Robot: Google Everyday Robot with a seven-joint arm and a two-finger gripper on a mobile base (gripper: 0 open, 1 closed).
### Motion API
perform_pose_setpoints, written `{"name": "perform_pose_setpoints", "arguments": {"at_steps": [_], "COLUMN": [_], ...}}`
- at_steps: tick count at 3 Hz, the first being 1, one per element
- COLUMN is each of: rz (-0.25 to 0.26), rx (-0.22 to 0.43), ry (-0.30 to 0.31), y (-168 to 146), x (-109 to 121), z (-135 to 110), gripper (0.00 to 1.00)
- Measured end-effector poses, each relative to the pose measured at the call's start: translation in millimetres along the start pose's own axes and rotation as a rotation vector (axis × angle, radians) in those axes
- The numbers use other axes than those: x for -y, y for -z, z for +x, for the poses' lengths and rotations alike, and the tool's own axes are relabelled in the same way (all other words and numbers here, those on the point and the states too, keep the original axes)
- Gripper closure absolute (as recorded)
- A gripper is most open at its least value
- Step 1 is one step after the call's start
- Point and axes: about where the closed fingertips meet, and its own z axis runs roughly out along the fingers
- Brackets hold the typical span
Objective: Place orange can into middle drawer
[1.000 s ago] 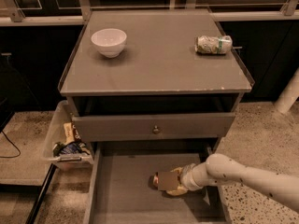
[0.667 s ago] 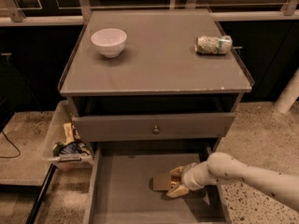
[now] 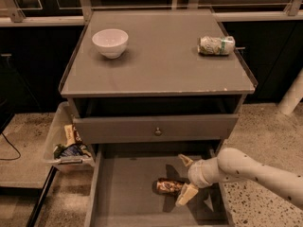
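Orange can (image 3: pixel 168 187): small, shiny, brownish-gold with cream label marks. Lies on side, long axis roughly left-right, on floor of middle drawer (image 3: pixel 127 195), right of centre.

Middle drawer: pulled out, wide grey box, flat grey floor, thin low side walls, below drawer with knobbed front.

Gripper (image 3: pixel 186 178): inside drawer at can's right end, fingers spread apart, lower finger just beside can.

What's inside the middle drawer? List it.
The can lies on its side on the drawer floor. The open claw is at its right end, also inside. The claw and arm cover the floor's right part; the back is in shadow.
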Motion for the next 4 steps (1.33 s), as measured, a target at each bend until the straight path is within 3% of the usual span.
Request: {"name": "perform_pose_setpoints", "arguments": {"at_steps": [2,4], "rz": [0.043,0.169], "rx": [-0.040,-0.159], "ry": [0.060,0.073], "y": [72,173], "x": [3,15], "z": [-21,-24], "gripper": [0.00,0.00]}}
